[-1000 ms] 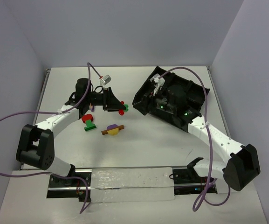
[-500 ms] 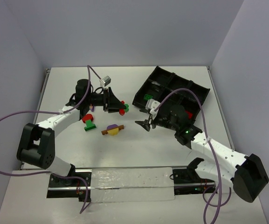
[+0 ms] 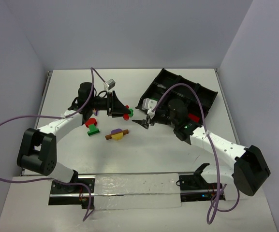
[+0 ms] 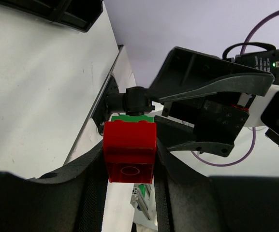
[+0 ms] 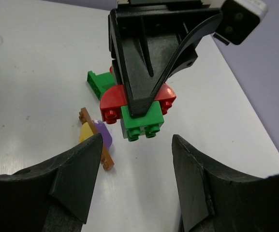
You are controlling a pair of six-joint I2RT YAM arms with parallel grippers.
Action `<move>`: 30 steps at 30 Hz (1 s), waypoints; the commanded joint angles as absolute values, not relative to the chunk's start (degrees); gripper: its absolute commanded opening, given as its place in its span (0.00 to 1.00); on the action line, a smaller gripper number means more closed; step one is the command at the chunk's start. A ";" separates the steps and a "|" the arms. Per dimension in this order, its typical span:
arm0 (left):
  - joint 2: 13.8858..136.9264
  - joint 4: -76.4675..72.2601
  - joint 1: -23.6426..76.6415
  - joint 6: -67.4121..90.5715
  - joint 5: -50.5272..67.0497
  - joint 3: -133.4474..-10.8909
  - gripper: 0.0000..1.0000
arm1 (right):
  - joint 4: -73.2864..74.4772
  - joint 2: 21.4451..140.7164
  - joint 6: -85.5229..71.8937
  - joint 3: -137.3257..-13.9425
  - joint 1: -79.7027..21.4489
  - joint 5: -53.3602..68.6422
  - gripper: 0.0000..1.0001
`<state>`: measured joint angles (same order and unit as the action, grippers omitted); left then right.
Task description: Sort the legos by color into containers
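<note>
Top view, left claw [image 3: 124, 112]: pinching a red-and-green cluster [image 3: 127, 116], held above the worktop [image 3: 154, 154] near its middle and pointing toward the right arm.
Top view, right claw [image 3: 140, 123]: just beside the held cluster and facing it; this view does not show clearly how far its fingers are spread.
Top view, tray [image 3: 199, 92]: black, divided into bins, set at an angle on the far right of the worktop behind the right arm.
Top view, loose bricks: a red-and-green pair [image 3: 92, 125] lies below the left arm. A yellow, purple and brown cluster [image 3: 116, 134] lies near it, toward the middle.

Left wrist view, left claw [image 4: 129, 166]: pressed onto the red-and-green cluster [image 4: 129, 140] from both sides, with the red brick facing the camera and a green edge showing behind its top.
Left wrist view, right claw [image 4: 154, 108]: spread, its tips just past the cluster.

Right wrist view, right claw [image 5: 137, 145]: spread wide with nothing between the fingers, level with the held bricks.
Right wrist view, left claw [image 5: 139, 104]: comes down from the top and grips the red-and-green cluster [image 5: 146, 123], red above and green below.
Right wrist view, worktop [image 5: 33, 72]: the yellow, purple and brown cluster [image 5: 95, 137] lies by the right claw's left finger. The red-and-green pair [image 5: 98, 83] lies farther back.
</note>
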<state>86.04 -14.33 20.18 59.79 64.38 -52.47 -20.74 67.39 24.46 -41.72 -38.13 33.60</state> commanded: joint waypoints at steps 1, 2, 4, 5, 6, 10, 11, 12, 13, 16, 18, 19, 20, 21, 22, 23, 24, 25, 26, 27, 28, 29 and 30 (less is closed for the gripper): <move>83.24 -15.36 19.95 58.10 66.64 -52.56 0.00 | -22.15 69.35 26.76 -45.92 -38.67 36.19 0.66; 83.09 -15.29 19.95 57.95 66.77 -52.52 0.00 | -21.64 69.83 27.02 -46.25 -38.67 36.58 0.66; 82.57 -15.25 19.95 57.52 66.79 -52.29 0.00 | -21.23 70.58 27.29 -46.89 -38.67 37.13 0.66; 82.27 -15.16 19.95 57.20 66.56 -52.21 0.00 | -21.05 70.84 27.42 -47.17 -38.67 37.26 0.66; 82.19 -15.01 19.95 56.71 66.36 -52.19 0.00 | -20.82 70.97 27.50 -47.45 -38.67 37.36 0.66; 82.09 -14.33 19.95 55.30 66.97 -52.04 0.00 | -19.51 72.41 28.30 -49.03 -38.67 38.40 0.64; 82.22 -14.19 19.95 55.24 67.10 -51.99 0.00 | -19.16 72.82 28.43 -49.44 -38.67 38.71 0.63; 82.35 -14.06 19.95 55.19 67.24 -51.94 0.00 | -18.82 73.21 28.56 -49.83 -38.67 39.03 0.62; 82.35 -14.06 19.95 55.11 67.33 -51.94 0.00 | -18.77 73.24 28.58 -49.87 -38.67 39.21 0.62; 82.02 -14.15 20.02 55.04 67.41 -51.86 0.00 | -17.93 74.31 28.83 -50.95 -38.67 39.86 0.60; 81.83 -13.60 20.04 54.55 67.50 -52.06 0.00 | -18.07 74.46 28.84 -51.08 -38.67 40.02 0.60; 81.83 -13.16 20.04 54.42 67.50 -52.19 0.00 | -17.95 74.52 28.91 -51.14 -38.67 40.15 0.59; 81.83 -12.94 20.04 54.20 67.50 -52.26 0.00 | -17.62 74.58 29.07 -51.36 -38.72 40.37 0.58; 81.83 -12.87 20.04 54.09 67.50 -52.29 0.00 | -17.20 74.62 29.21 -51.64 -38.79 40.59 0.57; 81.83 -12.92 20.04 54.17 67.50 -52.29 0.00 | -16.76 74.71 29.36 -51.91 -38.85 40.72 0.55; 81.83 -12.96 20.04 54.27 67.52 -52.29 0.00 | -16.43 74.90 29.59 -52.05 -38.85 40.80 0.53; 81.83 -13.08 20.04 54.39 67.58 -52.29 0.00 | -16.12 74.96 29.77 -52.11 -38.85 40.86 0.50; 81.83 -13.22 20.04 54.47 67.65 -52.36 0.00 | -16.02 74.97 29.86 -52.12 -38.79 40.81 0.48; 81.83 -13.27 20.04 54.44 67.68 -52.38 0.00 | -15.89 75.03 29.94 -52.12 -38.82 40.84 0.48; 81.77 -13.27 20.04 54.46 67.73 -52.44 0.00 | -15.61 75.06 30.02 -52.07 -38.90 40.82 0.48; 81.69 -13.22 20.04 54.44 67.76 -52.47 0.00 | -15.37 75.06 30.11 -51.98 -38.94 40.78 0.48; 81.59 -13.02 20.04 54.29 67.71 -52.55 0.00 | -15.35 75.00 30.15 -51.78 -38.91 40.73 0.48; 81.50 -12.72 20.04 54.10 67.61 -52.70 0.00 | -15.45 74.91 30.15 -51.48 -38.86 40.63 0.48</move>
